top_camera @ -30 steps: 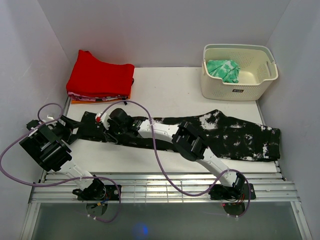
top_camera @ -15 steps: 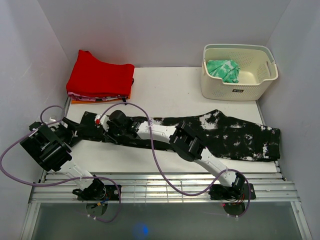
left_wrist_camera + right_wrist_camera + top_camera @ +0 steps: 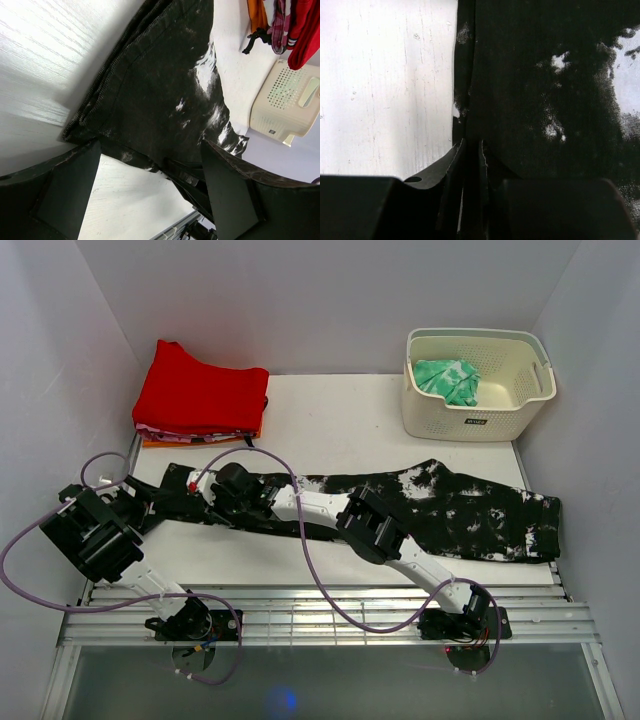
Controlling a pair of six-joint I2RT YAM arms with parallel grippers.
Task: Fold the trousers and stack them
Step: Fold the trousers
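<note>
right gripper [image 3: 470,146] | jaws narrowed on trousers [image 3: 450,508] edge | shifted left

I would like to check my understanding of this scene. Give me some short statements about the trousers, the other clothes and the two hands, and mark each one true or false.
1. The trousers lie stretched out long on the table. True.
2. The green cloth lies on top of the red garment. False: it is inside the basket at the far right, and the red garment is at the far left.
3. The left hand is open, with the trousers' end in front of it. True.
4. The right hand is wide open above the basket. False: its fingers are pinched on an edge of the trousers, near their left end.
</note>
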